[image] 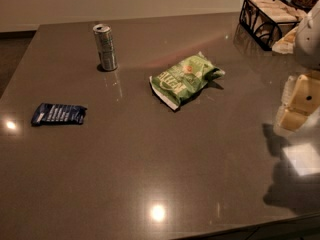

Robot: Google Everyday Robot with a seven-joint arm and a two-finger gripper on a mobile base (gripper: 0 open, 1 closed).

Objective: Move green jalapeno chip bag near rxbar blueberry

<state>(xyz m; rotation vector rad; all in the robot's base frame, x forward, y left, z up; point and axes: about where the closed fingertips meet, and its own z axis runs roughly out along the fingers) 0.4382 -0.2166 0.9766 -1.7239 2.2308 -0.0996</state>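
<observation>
Chip bag (186,79) - green, puffy, crinkled - is seen lying flat near the middle of the table (150,159), set on a diagonal with its white sealed edge toward the near left. The blueberry bar (58,114) is laid flat by the left edge, well apart from the bag. A silver can (105,47) is stood upright behind and left of the bag, apart from it. A black wire basket (265,19) is placed at the far right corner. The gripper (296,104) is seen at the right edge over the table, well clear of the bag - it is spread wide open.
</observation>
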